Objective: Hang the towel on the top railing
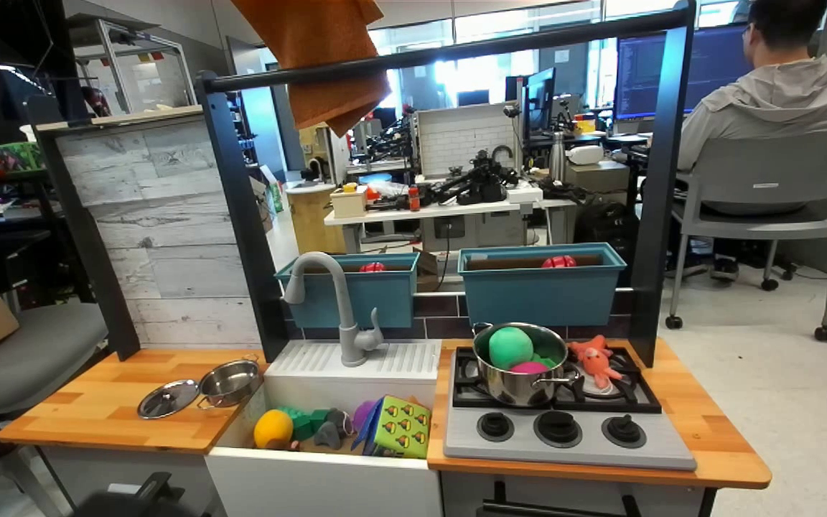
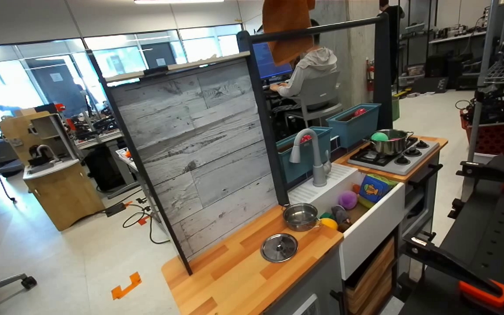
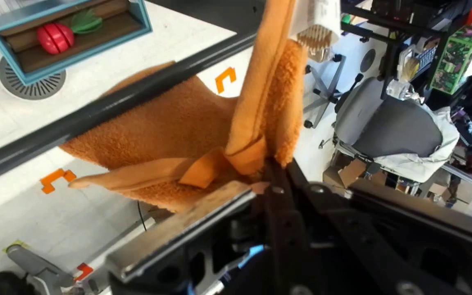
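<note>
One fuzzy orange towel (image 3: 170, 123), pinched in the gripper (image 3: 286, 164), hangs behind the smooth, rod-shaped railing (image 3: 117, 105).

A shallow round steel pan (image 1: 231, 383) sits at the edge of the brown wooden desk (image 1: 97, 391), beside the boxy white sink (image 1: 324, 480), a round metal lid (image 1: 169, 399) near it; toward a back corner, a coral plush toy (image 1: 596, 360) lies on a flat grey stove (image 1: 592, 424).

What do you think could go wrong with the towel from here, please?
In both exterior views the top railing crosses in front of the towel, so if the hand let go now, the cloth could drop behind it. The wrist view shows the towel gripped in a bunch, so it may hang unevenly and slip.
</note>
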You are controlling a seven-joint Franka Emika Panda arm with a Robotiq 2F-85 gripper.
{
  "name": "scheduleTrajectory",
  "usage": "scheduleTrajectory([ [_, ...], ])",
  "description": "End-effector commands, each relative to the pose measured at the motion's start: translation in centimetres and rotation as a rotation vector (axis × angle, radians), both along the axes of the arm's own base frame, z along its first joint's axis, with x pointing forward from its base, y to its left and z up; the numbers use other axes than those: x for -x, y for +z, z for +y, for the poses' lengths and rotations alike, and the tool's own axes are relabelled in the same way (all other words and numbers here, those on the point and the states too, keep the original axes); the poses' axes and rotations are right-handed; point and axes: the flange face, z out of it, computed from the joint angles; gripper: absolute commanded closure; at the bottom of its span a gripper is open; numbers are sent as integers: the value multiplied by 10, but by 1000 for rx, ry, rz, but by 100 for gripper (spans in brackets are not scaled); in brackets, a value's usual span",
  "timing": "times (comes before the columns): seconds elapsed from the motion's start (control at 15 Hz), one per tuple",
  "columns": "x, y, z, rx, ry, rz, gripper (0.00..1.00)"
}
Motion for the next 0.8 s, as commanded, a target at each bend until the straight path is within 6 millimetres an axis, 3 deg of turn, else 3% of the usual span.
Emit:
scheduleTrajectory([
  [0.0,13,-26,-15,-56,41,104,99],
  [0.47,19,-141,-41,-136,18,375,99],
  [0.73,27,-192,-55,-136,-32,461,99],
])
